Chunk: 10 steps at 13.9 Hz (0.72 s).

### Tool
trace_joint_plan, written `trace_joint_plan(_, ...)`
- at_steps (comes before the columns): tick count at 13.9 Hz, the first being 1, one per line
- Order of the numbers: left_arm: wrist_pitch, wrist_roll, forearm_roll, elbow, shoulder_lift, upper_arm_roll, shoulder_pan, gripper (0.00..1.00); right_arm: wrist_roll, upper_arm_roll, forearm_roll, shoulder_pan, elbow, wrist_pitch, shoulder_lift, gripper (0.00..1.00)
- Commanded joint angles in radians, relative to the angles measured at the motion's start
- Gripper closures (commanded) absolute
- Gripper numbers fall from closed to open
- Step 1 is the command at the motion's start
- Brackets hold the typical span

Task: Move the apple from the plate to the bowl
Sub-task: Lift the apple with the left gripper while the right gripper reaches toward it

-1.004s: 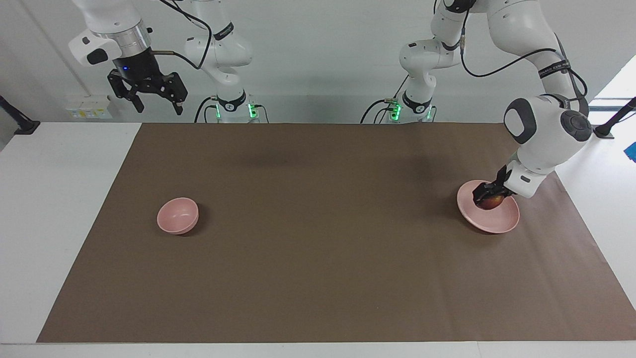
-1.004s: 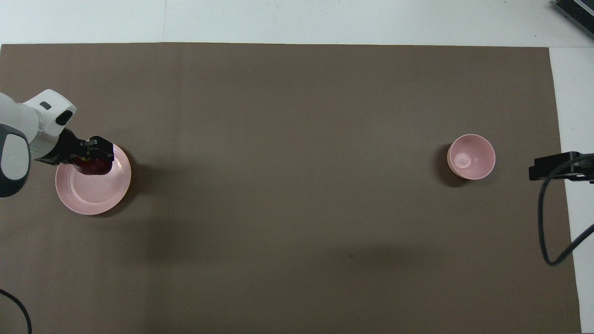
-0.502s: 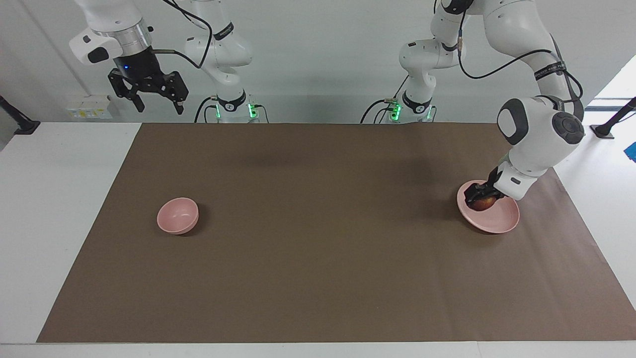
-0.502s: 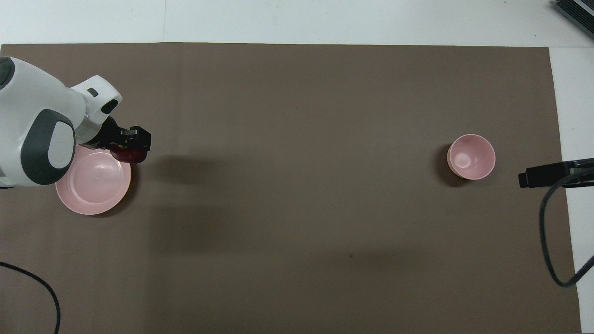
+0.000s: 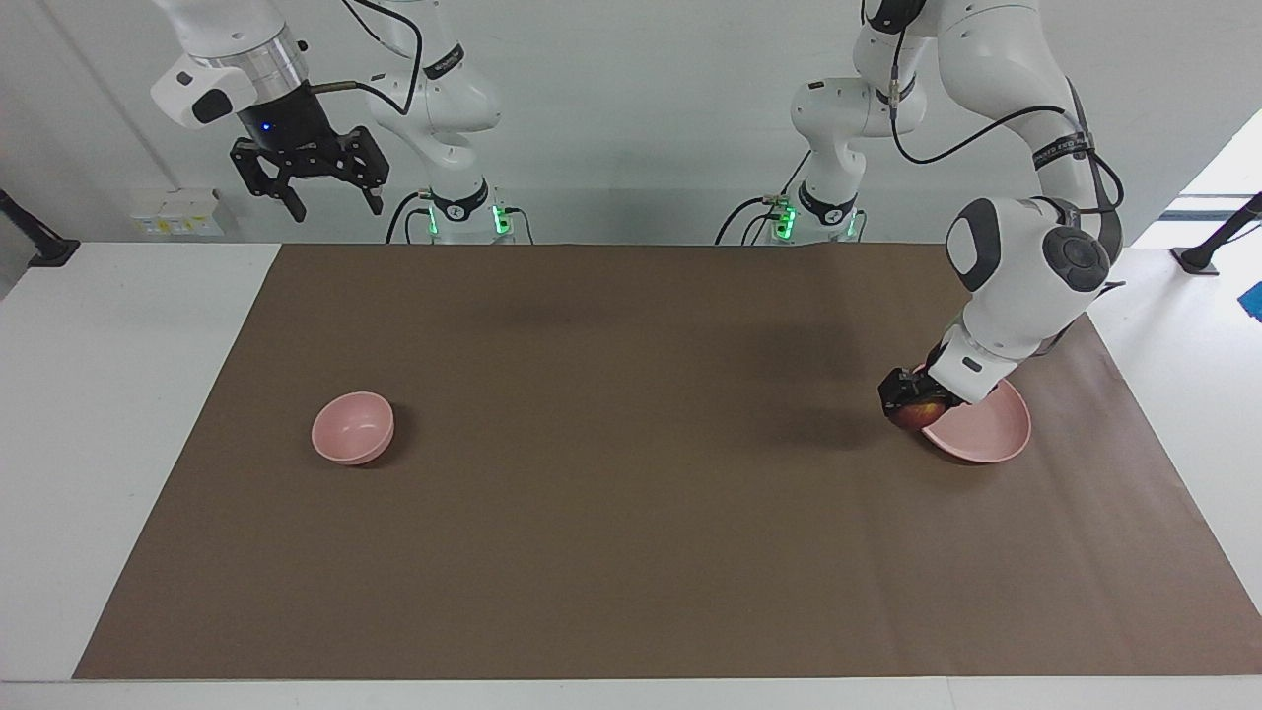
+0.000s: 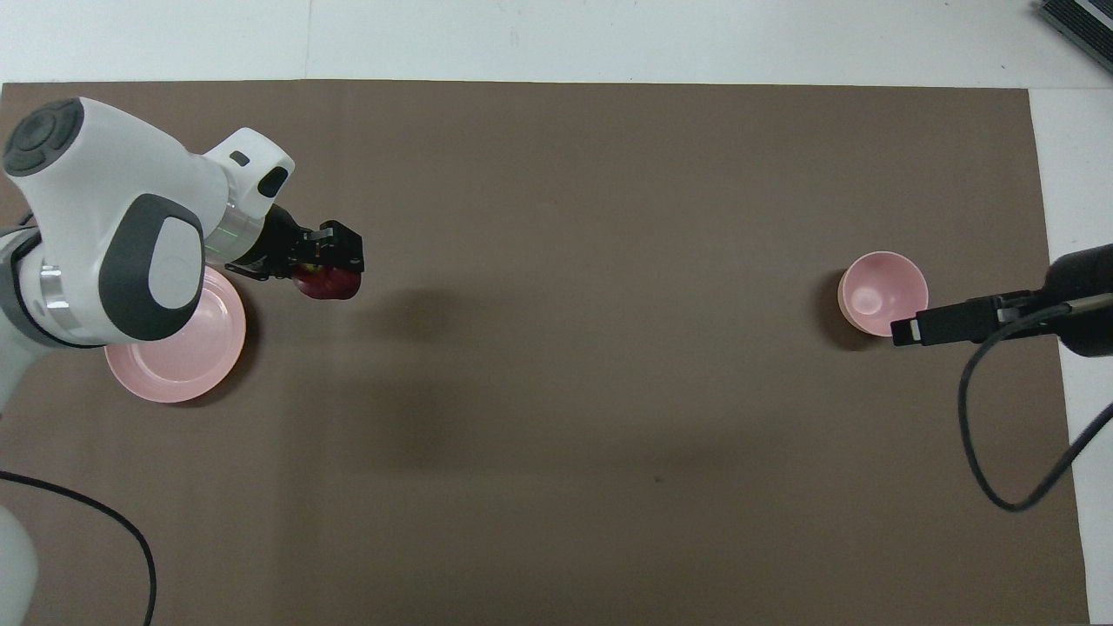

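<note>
Overhead view, read from its left edge across: the wide, shallow pink plate [image 6: 187, 369] lay on the brown mat [image 6: 556, 435] covering the worktop, at the left arm's end, and it was bare. Just above its rim hung the left hand [image 6: 335, 269], pinching the small dark red apple [image 6: 323, 282] between its fingertips, lifted off the plate and over the mat beside it. A long stretch of mat followed, with nothing on it. Toward the right arm's end sat the small, deep pink bowl [image 6: 883, 293], empty and upright. At that edge the right hand [image 5: 308, 182] reached well into the picture; the facing view showed it raised above the edge of the worktop near its own base, fingers spread, holding nothing, moving in.

Judging by this, the pick-up was done and the carry was the step in hand. The next move would call for a carry toward the middle of the worktop, turning the apple to meet the incoming right hand.
</note>
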Motion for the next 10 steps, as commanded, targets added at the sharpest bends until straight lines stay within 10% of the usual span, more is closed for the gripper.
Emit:
trace_joint_plan(1, -0.019, -0.115, -0.146, 0.041, 0.015, 0.006, -0.065, 1.00, -0.080, 0.005, 0.126, -0.011, -0.048, 0.048, 0.017, 0.00)
trace_joint_plan(10, 0.016, -0.512, -0.697, 0.095, 0.038, -0.071, -0.123, 1.00, -0.160, 0.005, 0.440, -0.018, -0.067, 0.027, 0.088, 0.00)
